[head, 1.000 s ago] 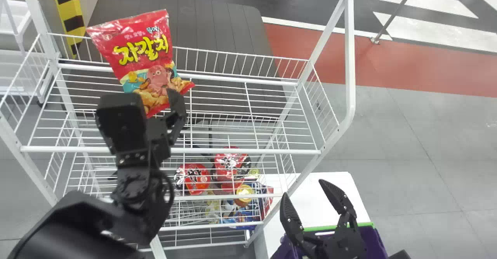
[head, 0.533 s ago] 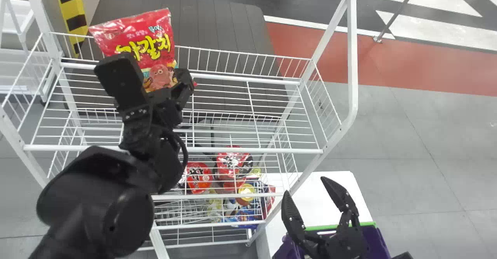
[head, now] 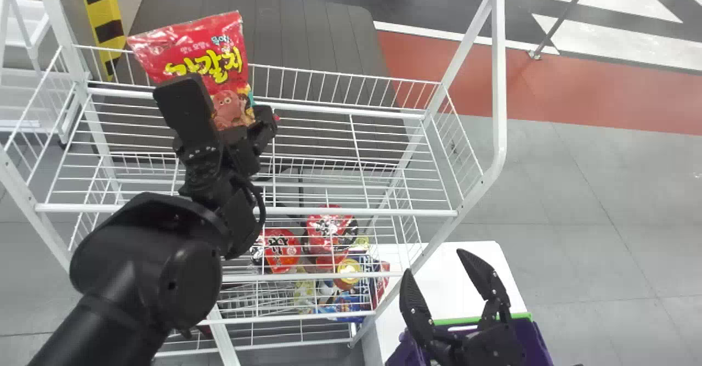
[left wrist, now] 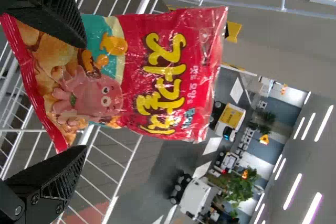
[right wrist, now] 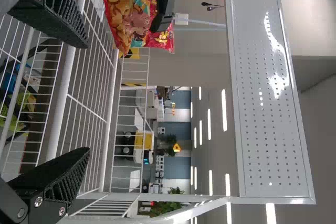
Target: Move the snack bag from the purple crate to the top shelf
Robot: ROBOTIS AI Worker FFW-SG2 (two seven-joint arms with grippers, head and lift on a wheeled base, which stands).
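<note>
Red: showed snack bag (left wrist: 178, 72) at and just beyond the left gripper (left wrist: 86, 96), released with fingers spread; ran lengthwise away from it, well apart from right gripper (head: 433, 260).

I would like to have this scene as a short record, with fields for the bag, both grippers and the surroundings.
Item: red snack bag
Item pose: upright, slightly tilted, at the rear of the top shelf
Left gripper: fingers apart, at the bag's lower end
Right gripper: open, beside the purple crate
Crate support: white table
Below top shelf: red packages and other goods
Bag's contact with wires: cannot tell
</note>
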